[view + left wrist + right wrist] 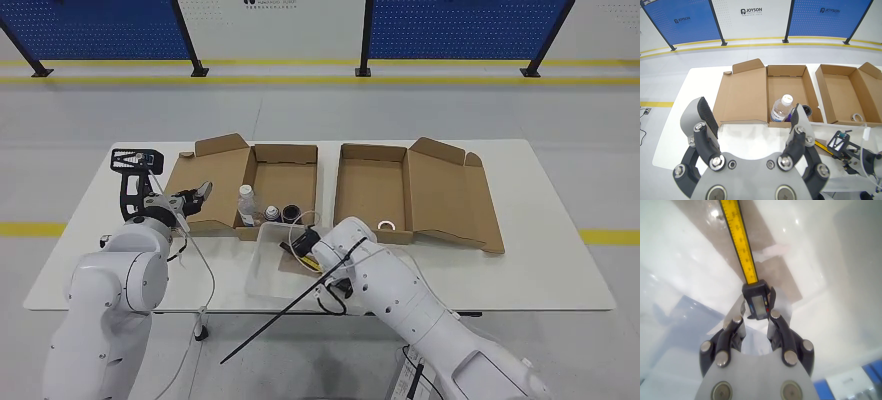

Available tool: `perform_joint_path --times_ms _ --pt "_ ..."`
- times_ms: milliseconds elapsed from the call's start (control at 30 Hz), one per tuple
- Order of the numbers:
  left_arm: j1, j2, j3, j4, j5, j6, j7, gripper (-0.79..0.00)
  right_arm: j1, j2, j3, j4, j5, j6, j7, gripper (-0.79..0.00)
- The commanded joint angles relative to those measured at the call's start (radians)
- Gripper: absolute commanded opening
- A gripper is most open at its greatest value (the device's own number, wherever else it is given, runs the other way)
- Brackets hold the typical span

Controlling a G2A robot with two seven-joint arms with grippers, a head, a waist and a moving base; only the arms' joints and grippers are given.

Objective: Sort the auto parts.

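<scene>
A digital caliper (755, 302) with a yellow scale and a black display head lies inside a clear plastic tray (262, 270) at the table's front. My right gripper (758, 303) is partly open around its black head; in the top view this gripper (300, 248) sits low in the tray. The left cardboard box (290, 165) holds a water bottle (781, 109), a black round can (808, 110) and a small purple-wrapped part (788, 116). My left gripper (751, 115) hangs open and empty over that box's near flap (205, 185).
The right cardboard box (375, 185) holds a silver ring (385, 225) near its front wall; its lid (450, 195) lies spread to the right. My left arm's black camera mount is over the table's left end. Bare tabletop lies at the right end.
</scene>
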Motion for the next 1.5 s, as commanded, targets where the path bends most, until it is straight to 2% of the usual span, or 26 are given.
perform_joint_path --times_ms 0,233,733,1133,1467 --pt "0.0 0.0 0.0 0.0 0.0 0.0 0.0 0.0 0.006 -0.001 -0.004 0.002 0.002 -0.009 0.0 -0.529" --pt "0.0 0.0 0.0 0.0 0.0 0.0 0.0 0.0 0.023 -0.004 -0.02 0.018 0.021 -0.044 0.0 -0.44" --pt "0.0 0.0 0.0 0.0 0.0 0.0 0.0 0.0 0.067 -0.013 -0.057 0.065 0.08 -0.126 0.0 -0.413" --pt "0.0 0.0 0.0 0.0 0.0 0.0 0.0 0.0 0.072 -0.012 -0.049 0.108 0.087 -0.148 -0.022 -0.434" --pt "0.0 0.0 0.0 0.0 0.0 0.0 0.0 0.0 0.066 -0.012 -0.045 0.127 0.095 -0.151 -0.047 -0.483"
